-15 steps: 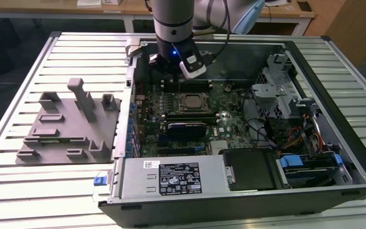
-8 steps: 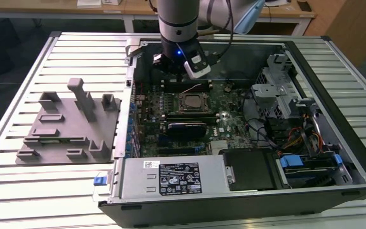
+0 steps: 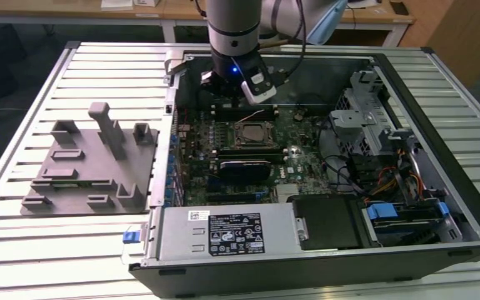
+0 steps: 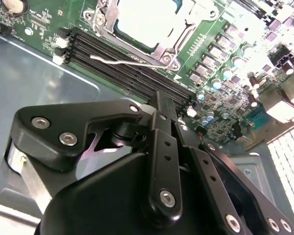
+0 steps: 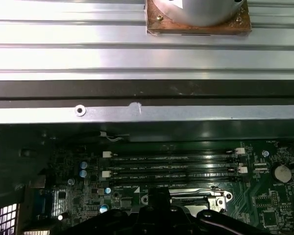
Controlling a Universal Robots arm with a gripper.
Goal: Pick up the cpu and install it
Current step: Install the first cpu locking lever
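Hovering just behind the square black-framed motherboard socket (image 3: 252, 132), the black gripper (image 4: 170, 110) has its fingers pressed together, empty; the silvery-white square cpu (image 4: 146, 22) sits in that socket, seemingly installed.

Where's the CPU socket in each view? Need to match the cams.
Exterior view: CPU socket sits mid-motherboard, between two banks of black slots.
Second wrist view: CPU socket lies just past the memory slots.
First wrist view: its metal edge borders the memory slots, on the side away from the case wall.
Shared landmark: the memory slots next to the socket.
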